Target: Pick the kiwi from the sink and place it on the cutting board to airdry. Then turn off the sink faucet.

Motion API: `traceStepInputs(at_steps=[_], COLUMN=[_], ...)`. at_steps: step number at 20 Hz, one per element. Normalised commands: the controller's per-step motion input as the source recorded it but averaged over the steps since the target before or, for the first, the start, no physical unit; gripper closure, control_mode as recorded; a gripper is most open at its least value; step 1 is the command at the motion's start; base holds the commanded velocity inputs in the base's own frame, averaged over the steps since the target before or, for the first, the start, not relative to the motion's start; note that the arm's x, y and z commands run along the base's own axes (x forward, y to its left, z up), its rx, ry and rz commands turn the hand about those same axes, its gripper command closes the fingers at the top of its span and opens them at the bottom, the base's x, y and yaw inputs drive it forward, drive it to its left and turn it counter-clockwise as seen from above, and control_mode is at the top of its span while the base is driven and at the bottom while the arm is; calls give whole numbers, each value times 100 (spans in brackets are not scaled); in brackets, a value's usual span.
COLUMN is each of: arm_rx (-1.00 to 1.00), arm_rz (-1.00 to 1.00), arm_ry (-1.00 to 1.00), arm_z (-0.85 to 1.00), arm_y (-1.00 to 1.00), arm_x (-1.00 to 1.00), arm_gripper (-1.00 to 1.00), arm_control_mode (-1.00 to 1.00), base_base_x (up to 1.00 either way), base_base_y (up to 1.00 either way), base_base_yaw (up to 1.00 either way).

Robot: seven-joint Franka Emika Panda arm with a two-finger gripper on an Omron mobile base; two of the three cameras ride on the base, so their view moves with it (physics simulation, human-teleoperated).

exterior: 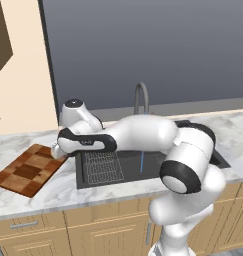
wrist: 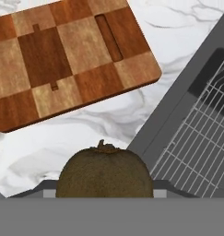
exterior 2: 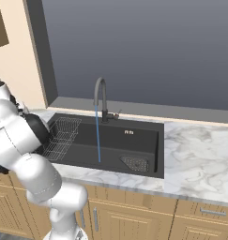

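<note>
The fuzzy brown kiwi (wrist: 104, 171) sits between the fingers of my gripper (wrist: 104, 192), which is shut on it. In the hand view it hangs over the marble counter, between the checkered cutting board (wrist: 67, 55) and the dark sink's rim (wrist: 178, 115). From the left base view my hand (exterior: 58, 150) is at the board's (exterior: 27, 171) right edge, left of the sink (exterior: 138, 172); the kiwi itself is hidden there. The gooseneck sink faucet (exterior 2: 101, 96) stands behind the basin, and a thin blue water stream (exterior 2: 97, 138) falls from it.
A wire rack (exterior 2: 61, 136) fills the sink's left part and a drain grate (exterior 2: 135, 163) lies at its right front. My arm (exterior: 143, 135) stretches across the basin. Marble counter (exterior 2: 200, 154) extends to the right. A window wall rises behind.
</note>
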Motion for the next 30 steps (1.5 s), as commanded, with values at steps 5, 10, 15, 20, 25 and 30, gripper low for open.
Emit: traceStepInputs(at_steps=[5,10,15,20,25,30], arm_rx=[0,0,0,0,0,0], arm_rz=[0,0,0,0,0,0], arm_ry=[0,0,0,0,0,0], arm_z=[-9,-8,-9,-11,-11,-9], arm_y=[25,22,20,16,13,11], arm_x=[0,3,4,5,5,6], arm_gripper=[100,100,100,100,100,100], arm_control_mode=[-100,-100,-100,-100,-100,-100], base_base_x=[0,0,0,0,0,0], base_base_y=[0,0,0,0,0,0], base_base_yaw=[0,0,0,0,0,0])
